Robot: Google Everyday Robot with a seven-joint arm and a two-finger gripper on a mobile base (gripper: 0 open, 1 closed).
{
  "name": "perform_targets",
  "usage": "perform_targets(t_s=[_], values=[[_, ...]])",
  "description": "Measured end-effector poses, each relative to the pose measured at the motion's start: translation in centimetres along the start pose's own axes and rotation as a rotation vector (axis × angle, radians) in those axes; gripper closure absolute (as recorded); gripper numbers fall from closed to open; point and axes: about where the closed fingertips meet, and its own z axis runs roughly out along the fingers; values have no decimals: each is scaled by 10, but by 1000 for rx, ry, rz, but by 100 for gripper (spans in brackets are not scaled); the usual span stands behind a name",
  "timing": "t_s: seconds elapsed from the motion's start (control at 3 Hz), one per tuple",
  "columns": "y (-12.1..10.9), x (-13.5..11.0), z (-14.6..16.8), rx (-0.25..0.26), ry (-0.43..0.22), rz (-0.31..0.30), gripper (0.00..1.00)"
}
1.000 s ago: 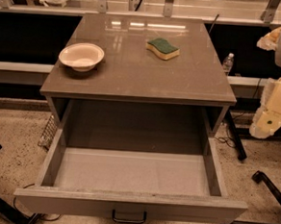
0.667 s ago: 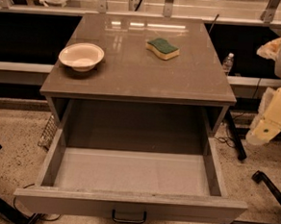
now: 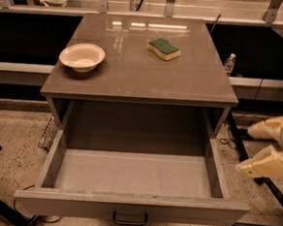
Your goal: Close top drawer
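The top drawer is pulled far out of the grey-brown cabinet. Its plain grey inside holds nothing. Its flat front panel faces me at the bottom, with a small dark loop handle at its centre. My gripper is at the right edge of the camera view, beside the drawer's right wall and apart from it. Its two cream fingers point left and stand spread apart, holding nothing. The lower drawers are out of view.
On the cabinet top sit a white bowl at the left and a green-and-yellow sponge at the back right. A small water bottle stands behind on the right. Dark stand legs cross the speckled floor on the right.
My gripper has moved down along the right side, from beside the cabinet top to the level of the open drawer. The drawer, bowl and sponge have not moved.
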Motion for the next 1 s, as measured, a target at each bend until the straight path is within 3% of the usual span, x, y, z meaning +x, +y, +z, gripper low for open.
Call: perform_targets(t_s=[0.33,0.67,1.0], values=[[33,54,39,-7,-97,122,62],[93,109,69,-47,-149,224,93],[135,130,76,-83,-163,262,100]])
